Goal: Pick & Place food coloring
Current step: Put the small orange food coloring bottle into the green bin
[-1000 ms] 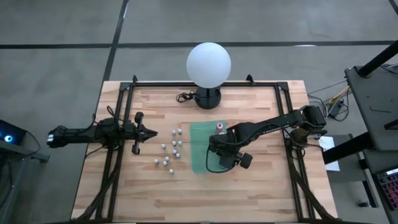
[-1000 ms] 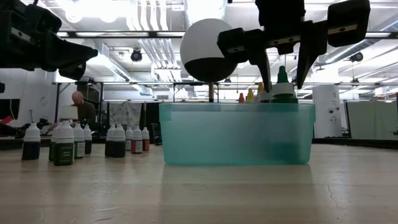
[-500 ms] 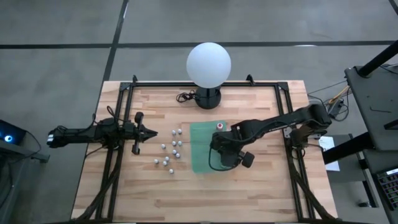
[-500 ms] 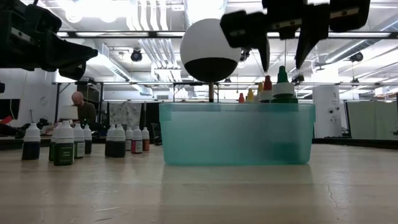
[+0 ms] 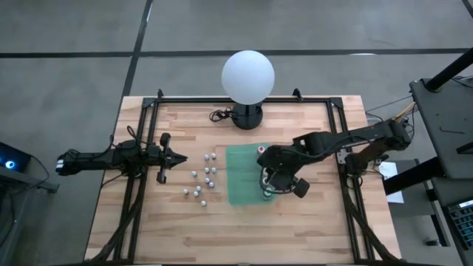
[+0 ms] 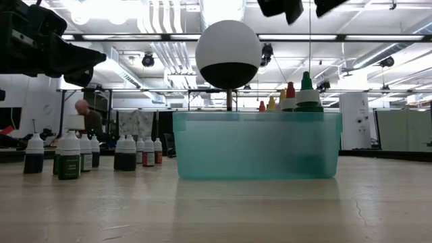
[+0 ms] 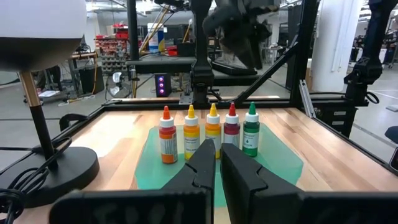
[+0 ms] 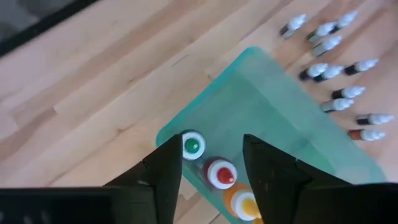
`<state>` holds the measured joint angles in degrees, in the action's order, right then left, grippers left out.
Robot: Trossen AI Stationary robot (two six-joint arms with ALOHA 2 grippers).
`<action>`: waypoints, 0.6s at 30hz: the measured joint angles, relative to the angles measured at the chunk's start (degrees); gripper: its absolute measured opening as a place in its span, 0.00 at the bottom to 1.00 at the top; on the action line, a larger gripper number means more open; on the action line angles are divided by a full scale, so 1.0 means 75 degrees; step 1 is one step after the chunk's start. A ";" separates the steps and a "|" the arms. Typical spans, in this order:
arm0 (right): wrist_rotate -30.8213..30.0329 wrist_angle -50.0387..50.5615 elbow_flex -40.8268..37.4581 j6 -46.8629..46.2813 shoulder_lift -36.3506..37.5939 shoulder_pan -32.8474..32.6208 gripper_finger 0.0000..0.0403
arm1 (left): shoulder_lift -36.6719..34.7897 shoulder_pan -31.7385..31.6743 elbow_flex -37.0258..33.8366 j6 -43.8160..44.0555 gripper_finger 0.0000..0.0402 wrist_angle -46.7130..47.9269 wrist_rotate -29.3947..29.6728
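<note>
My right gripper [image 8: 208, 168] is up above the green tray [image 5: 240, 177], fingers spread apart with nothing between them. Looking down past them I can see the green-topped food coloring bottle [image 8: 192, 145], then the red-topped one [image 8: 219, 174] and an orange-topped one [image 8: 244, 203] in a row along the tray's edge. From my left wrist the whole lineup shows: five coloured bottles [image 7: 212, 130] standing upright side by side in the tray. From table level it's really a see-through teal tub, bottle tips poking above its rim.

My left gripper [image 7: 215, 163] is pinched closed, empty, parked out over the table's left side. The whitish-capped bottles [image 5: 201, 179] sit in a loose cluster on the wood between it and the tray. The globe lamp [image 5: 247, 77] stands at the back edge.
</note>
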<state>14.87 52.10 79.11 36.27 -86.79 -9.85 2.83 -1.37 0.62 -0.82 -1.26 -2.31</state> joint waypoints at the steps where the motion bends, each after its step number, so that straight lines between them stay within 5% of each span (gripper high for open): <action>1: -0.0003 -0.0062 0.0000 -0.0096 0.0090 0.0000 0.38 | 0.0000 0.0000 0.0000 -0.0002 0.00 -0.0003 0.0000; 14: -0.0992 -0.0096 -0.0107 -0.0865 0.0819 0.0006 0.05 | 0.0000 0.0003 0.0000 -0.0003 0.00 -0.0003 -0.0002; 18: -0.1008 -0.0165 -0.0108 -0.1313 0.1087 0.0046 0.02 | 0.0000 0.0000 0.0000 -0.0003 0.00 -0.0003 0.0000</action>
<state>7.31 50.86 78.30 26.42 -78.64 -9.50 2.83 -1.37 0.62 -0.84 -1.28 -2.31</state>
